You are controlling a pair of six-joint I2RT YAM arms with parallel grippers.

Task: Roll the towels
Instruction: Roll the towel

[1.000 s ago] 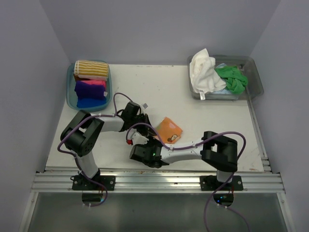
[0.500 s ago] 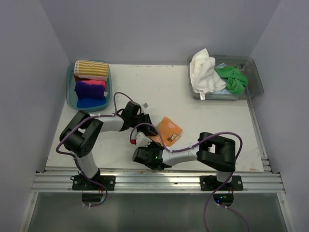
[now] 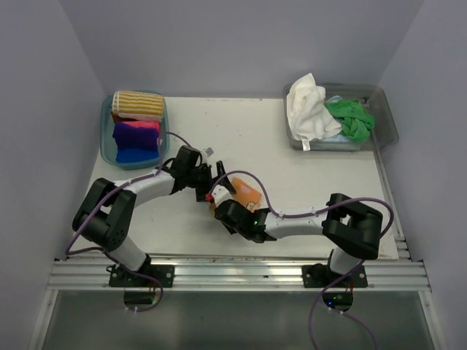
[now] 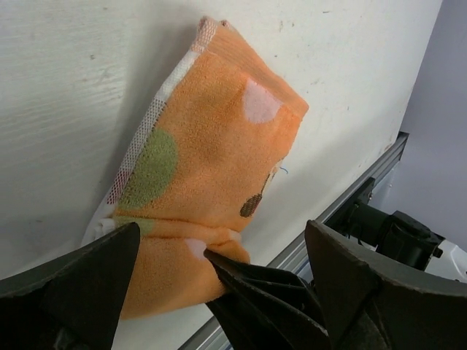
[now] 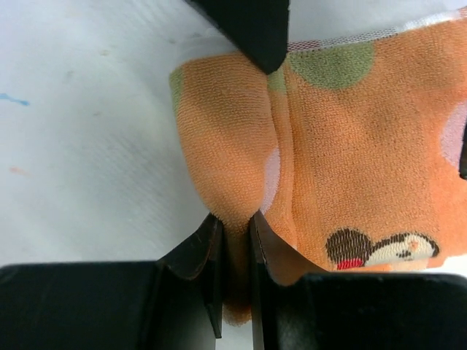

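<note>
A folded orange towel (image 3: 249,193) with spots and a cartoon print lies on the white table near its front middle. My right gripper (image 5: 235,222) is shut on a pinched fold at the near edge of the orange towel (image 5: 350,138), and cloth bulges above its fingertips. In the top view the right gripper (image 3: 220,202) sits at the towel's left corner. My left gripper (image 4: 222,230) is open wide, its fingers (image 4: 80,288) straddling the same end of the towel (image 4: 219,124) without gripping it. From above, the left gripper (image 3: 210,181) is just left of the cloth.
A blue tub (image 3: 107,146) at the back left holds rolled towels: striped (image 3: 137,103), pink, purple and blue. A clear tub (image 3: 387,117) at the back right holds a loose white towel (image 3: 308,108) and a green one (image 3: 350,118). A metal rail (image 3: 241,275) runs along the front edge.
The left gripper has opened. The right gripper has closed on the towel's edge and has turned.
</note>
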